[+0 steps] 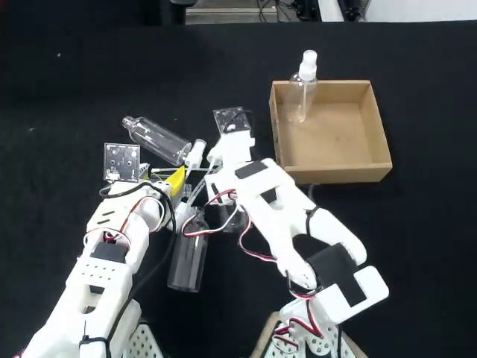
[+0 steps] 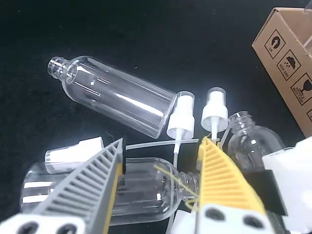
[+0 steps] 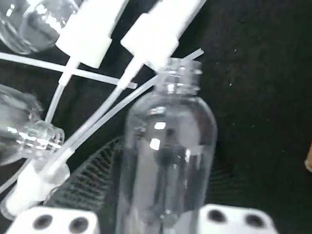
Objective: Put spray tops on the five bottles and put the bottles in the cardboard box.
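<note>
Right hand (image 3: 165, 163) grips an open bottle (image 3: 170, 122), left hand (image 2: 162, 144) released — feed a spray top (image 2: 181, 117) in tube-first, squarely

Your left gripper (image 2: 162, 141): jaws spread wide, grey finger (image 2: 92, 180) one side, yellow finger (image 2: 222, 180) other. Under them, capless bottle (image 2: 141, 190) lies on its side on black table (image 2: 146, 29). Just past fingertips, first spray top (image 2: 180, 117) and second spray top (image 2: 214, 109) sit side by side. Third spray top (image 2: 73, 150) lies beside grey finger. Farther out, long open-necked bottle (image 2: 112, 100) on its side, base just beside first spray top. Right of yellow finger, another open bottle (image 2: 253, 141). Far right, cardboard box (image 2: 292, 68) corner.
</note>
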Robot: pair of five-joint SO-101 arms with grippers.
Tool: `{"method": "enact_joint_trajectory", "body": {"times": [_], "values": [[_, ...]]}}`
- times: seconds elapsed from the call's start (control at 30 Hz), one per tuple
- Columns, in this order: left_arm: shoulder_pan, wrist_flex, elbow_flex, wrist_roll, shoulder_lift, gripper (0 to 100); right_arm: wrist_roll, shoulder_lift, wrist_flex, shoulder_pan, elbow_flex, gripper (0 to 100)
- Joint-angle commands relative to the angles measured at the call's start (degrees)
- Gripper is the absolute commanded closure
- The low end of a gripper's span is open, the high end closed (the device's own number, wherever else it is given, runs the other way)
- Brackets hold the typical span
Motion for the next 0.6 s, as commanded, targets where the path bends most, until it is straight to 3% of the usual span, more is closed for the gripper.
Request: {"method": "enact_joint_trajectory", "body": {"times": [0.0, 0.17, 0.3, 0.43, 0.57], "values": [[-0.5, -1.4, -1.6, 0.1, -1.3, 76, 4.4, -3.6, 0.8, 0.4, -3.0, 94.4], [-0.5, -1.4, -1.7, 0.1, -1.3, 76, 8.0, -10.4, 0.9, 0.8, -0.7, 94.9], [-0.5, -1.4, -1.7, 0.1, -1.3, 76, 15.3, -19.4, 4.7, 2.0, 0.3, 94.9], [-0.5, -1.4, -1.8, 0.1, -1.2, 76, 21.5, -28.4, 13.5, 2.3, -1.6, 94.9], [-0.3, -1.4, -1.8, 0.1, -1.3, 76, 27.5, -35.2, 29.1, 4.1, -5.5, 94.9]]}}
